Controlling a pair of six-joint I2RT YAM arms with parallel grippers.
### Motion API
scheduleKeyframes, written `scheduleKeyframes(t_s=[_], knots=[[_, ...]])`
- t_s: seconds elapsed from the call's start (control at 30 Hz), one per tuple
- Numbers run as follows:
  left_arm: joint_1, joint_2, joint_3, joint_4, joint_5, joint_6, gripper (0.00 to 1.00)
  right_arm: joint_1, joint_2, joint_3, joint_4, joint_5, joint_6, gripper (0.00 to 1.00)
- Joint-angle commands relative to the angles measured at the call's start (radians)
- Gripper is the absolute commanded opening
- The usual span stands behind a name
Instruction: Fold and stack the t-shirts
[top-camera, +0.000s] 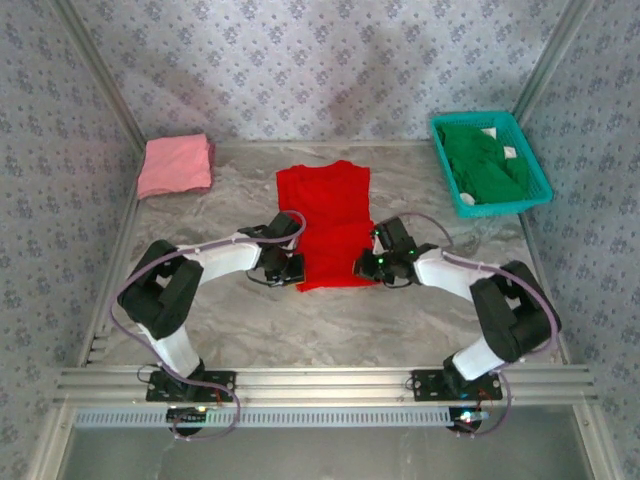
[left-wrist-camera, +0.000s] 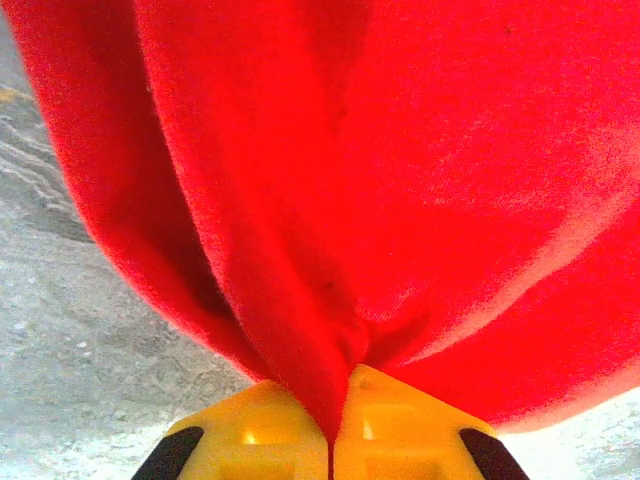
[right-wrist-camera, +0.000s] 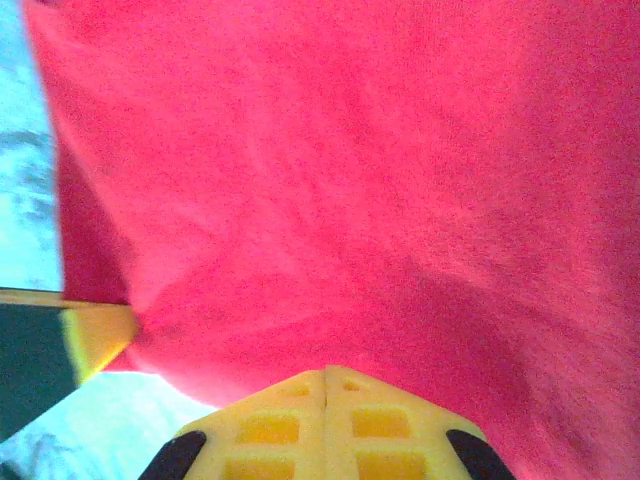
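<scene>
Overhead, the whole layout is plain: two arms reach inward over the marbled desk, and three t-shirts are in sight, one of each colour. The red t-shirt lies at the middle of the desk, collar end away from the arm bases, its near part rumpled between the two claws. The pink t-shirt sits folded at the far left corner, well apart from the red one. The green t-shirt is heaped loosely inside the single teal basket at the far right.

From above, the left claw touches the red shirt's left edge and the right claw touches its right edge, but the jaws themselves are too small to read there.

The wrist cameras supply that. On the left wrist, the yellow fingers are pressed together with a pinch of red cloth running down between them; folds fan upward from that point, and the cloth hangs clear of the grey desk surface at the left. So the left claw is clamped on the red t-shirt.

On the right wrist, the yellow fingers meet with no gap, closed, and red cloth spreads right from their tips across the view. Whether a fold is caught between them I cannot tell.

The red fabric looks soft, matte, plain and unprinted.
</scene>
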Motion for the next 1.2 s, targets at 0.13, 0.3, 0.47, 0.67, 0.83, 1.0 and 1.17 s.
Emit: scheduleKeyframes(t_s=[0.13, 0.3, 0.47, 0.67, 0.83, 1.0, 1.17], knots=[[0.036, -0.1, -0.075, -0.041, -0.066, 0.022, 0.0, -0.176, -0.157, -0.086, -0.144, -0.125, -0.051, 0.24], [0.036, -0.097, -0.09, -0.032, -0.056, 0.03, 0.0, -0.181, -0.134, -0.142, -0.092, -0.222, -0.024, 0.33], [0.037, -0.099, -0.102, -0.011, -0.043, 0.031, 0.0, -0.137, -0.067, -0.143, -0.028, -0.252, 0.003, 0.35], [0.037, -0.105, -0.11, -0.004, -0.038, 0.041, 0.0, -0.109, -0.002, -0.132, 0.035, -0.25, 0.027, 0.36], [0.036, -0.105, -0.115, 0.008, -0.029, 0.036, 0.0, -0.091, 0.032, -0.121, 0.034, -0.227, 0.032, 0.39], [0.037, -0.104, -0.119, 0.017, -0.023, 0.029, 0.0, -0.088, -0.027, -0.128, -0.026, -0.127, 0.04, 0.4], [0.035, -0.096, -0.119, 0.027, -0.018, 0.029, 0.0, -0.085, -0.012, -0.115, -0.057, -0.11, 0.017, 0.44]])
